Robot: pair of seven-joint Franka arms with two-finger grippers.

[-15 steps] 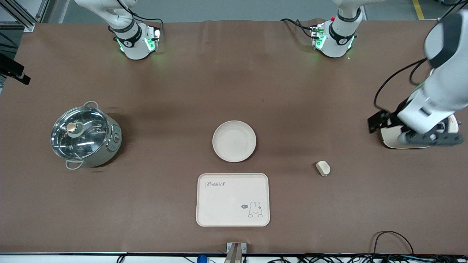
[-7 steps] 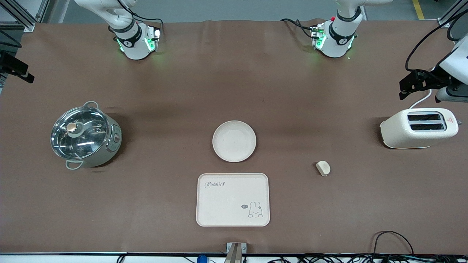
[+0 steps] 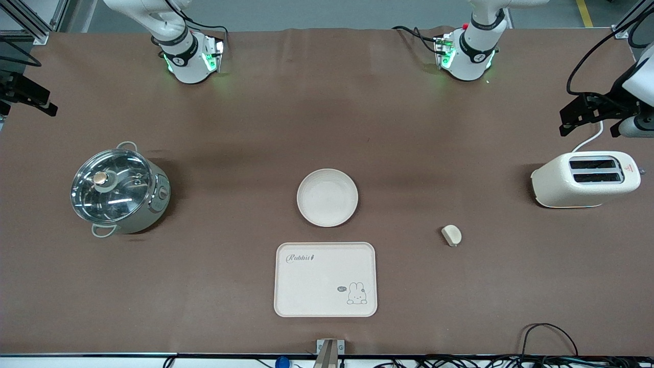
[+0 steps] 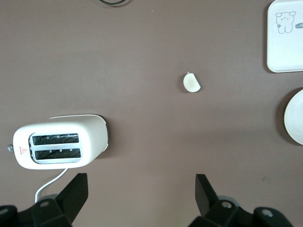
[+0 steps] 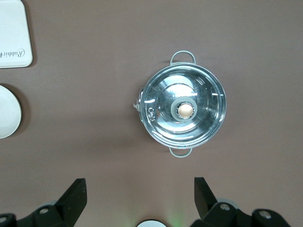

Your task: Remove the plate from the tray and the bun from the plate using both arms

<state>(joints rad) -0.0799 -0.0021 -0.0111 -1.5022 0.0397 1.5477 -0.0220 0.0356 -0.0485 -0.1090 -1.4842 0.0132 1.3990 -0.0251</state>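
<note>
The round cream plate [image 3: 327, 197] lies at the table's middle, with nothing on it. It also shows at the edge of the left wrist view [image 4: 296, 117] and the right wrist view [image 5: 8, 111]. The small pale bun [image 3: 451, 235] lies on the cloth between the plate and the toaster, nearer the front camera; it shows in the left wrist view too [image 4: 191, 82]. My left gripper [image 3: 587, 113] [image 4: 140, 191] is open and empty, high over the left arm's end of the table by the toaster. My right gripper [image 3: 30, 94] [image 5: 139, 194] is open and empty, high over the right arm's end.
A cream rabbit tray [image 3: 325, 279] lies nearer the front camera than the plate. A white two-slot toaster [image 3: 585, 179] [image 4: 59, 146] stands at the left arm's end. A lidded steel pot [image 3: 118, 190] [image 5: 182, 109] stands at the right arm's end.
The left arm has lifted off from over the toaster and swung up to the table's end, uncovering the toaster. The right gripper has shifted slightly at its end. Plate and bun have not moved.
</note>
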